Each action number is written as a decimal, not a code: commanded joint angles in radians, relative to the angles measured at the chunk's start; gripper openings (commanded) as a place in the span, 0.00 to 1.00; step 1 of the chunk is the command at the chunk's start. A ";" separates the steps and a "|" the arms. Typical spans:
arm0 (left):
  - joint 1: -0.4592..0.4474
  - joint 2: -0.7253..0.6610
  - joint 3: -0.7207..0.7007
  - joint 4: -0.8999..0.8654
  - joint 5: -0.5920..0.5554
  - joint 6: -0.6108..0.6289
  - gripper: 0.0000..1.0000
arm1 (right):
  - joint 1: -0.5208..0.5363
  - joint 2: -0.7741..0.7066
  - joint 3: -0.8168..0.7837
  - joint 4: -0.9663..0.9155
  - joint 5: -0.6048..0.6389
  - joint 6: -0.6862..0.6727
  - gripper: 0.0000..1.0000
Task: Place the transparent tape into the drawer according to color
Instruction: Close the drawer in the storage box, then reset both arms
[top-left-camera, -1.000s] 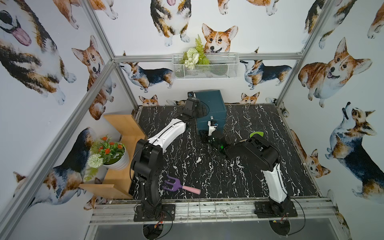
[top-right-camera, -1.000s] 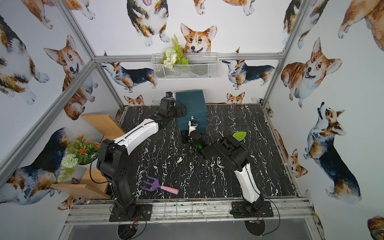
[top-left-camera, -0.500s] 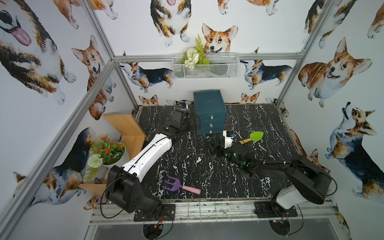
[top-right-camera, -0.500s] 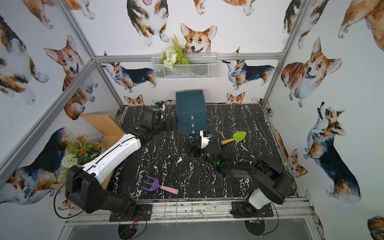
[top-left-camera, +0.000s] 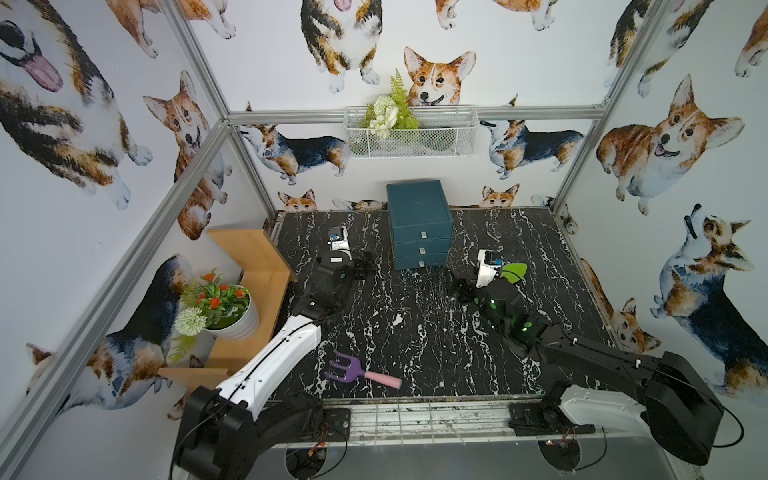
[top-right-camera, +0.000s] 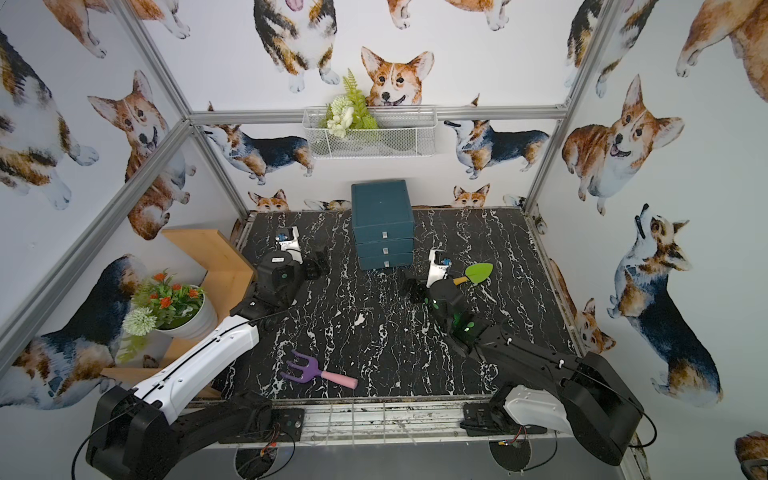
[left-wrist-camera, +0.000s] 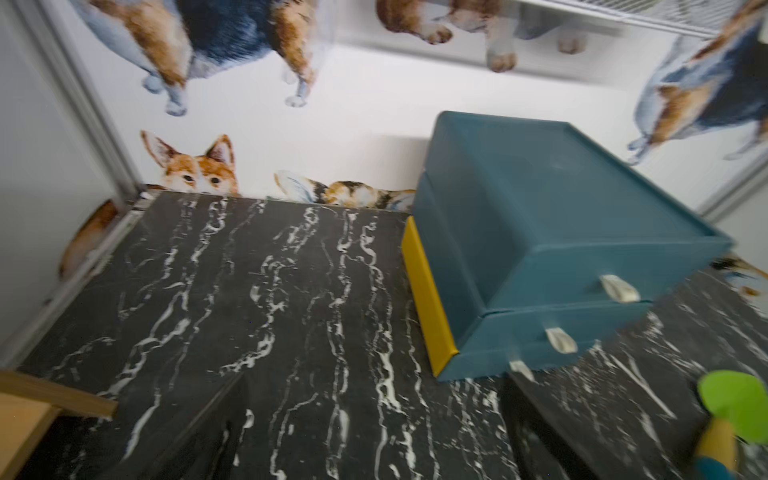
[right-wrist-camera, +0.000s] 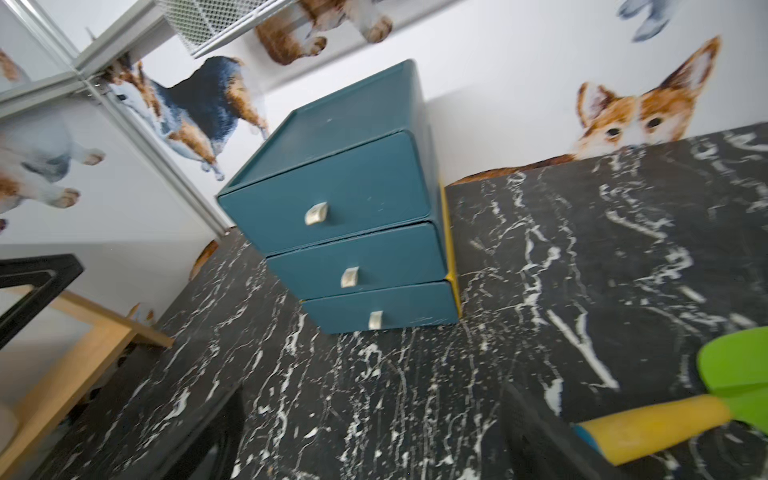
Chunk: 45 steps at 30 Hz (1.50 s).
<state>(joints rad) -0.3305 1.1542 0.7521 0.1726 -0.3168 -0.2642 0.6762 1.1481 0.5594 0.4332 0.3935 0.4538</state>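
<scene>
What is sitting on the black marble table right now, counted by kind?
Toy garden tools: 2, a purple rake and a green shovel
Drawer cabinets: 1, its drawers shut
Tape rolls: 0 in view
Total: 3

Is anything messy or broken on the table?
Nothing looks spilled or broken. The blue drawer chest stands upright with all three drawers shut. A purple toy rake and a green toy shovel lie loose on the table, apart from each other.
</scene>
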 joint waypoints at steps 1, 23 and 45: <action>0.084 0.017 -0.016 0.084 -0.034 0.051 0.99 | -0.021 -0.013 0.011 -0.050 0.040 -0.100 1.00; 0.225 0.376 -0.500 1.049 -0.009 0.286 0.99 | -0.135 -0.069 -0.056 0.022 0.091 -0.106 1.00; 0.252 0.417 -0.501 1.067 0.019 0.263 1.00 | -0.433 0.086 -0.293 0.482 0.194 -0.433 1.00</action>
<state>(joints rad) -0.0795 1.5696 0.2474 1.2133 -0.3065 -0.0044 0.2821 1.1786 0.2829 0.7662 0.5739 0.0734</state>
